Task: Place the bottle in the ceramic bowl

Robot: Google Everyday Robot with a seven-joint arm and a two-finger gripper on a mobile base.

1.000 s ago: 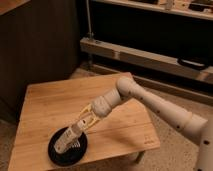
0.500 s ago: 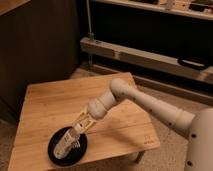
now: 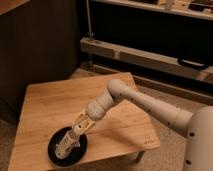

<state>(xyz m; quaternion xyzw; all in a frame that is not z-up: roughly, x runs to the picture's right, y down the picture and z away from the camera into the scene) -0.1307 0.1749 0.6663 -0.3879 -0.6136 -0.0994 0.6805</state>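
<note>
The black ceramic bowl (image 3: 81,148) sits at the front left corner of the low wooden table (image 3: 55,100). My cream gripper (image 3: 75,134) reaches down over the bowl from the right, at the end of my arm (image 3: 117,95). It is opening at the upper end of the small whitish bottle (image 3: 62,146). The bottle is tilted, and its lower end is down inside the bowl, at or just above the bowl's floor.
The table's front edge runs just below the bowl. A dark wooden cabinet (image 3: 40,45) stands behind the table on the left. A metal shelf rail (image 3: 150,57) runs along the back right. My white base (image 3: 202,145) is at the right edge.
My gripper has moved slightly down and to the left, and has opened. The bottle has gone from above the bowl down into it.
</note>
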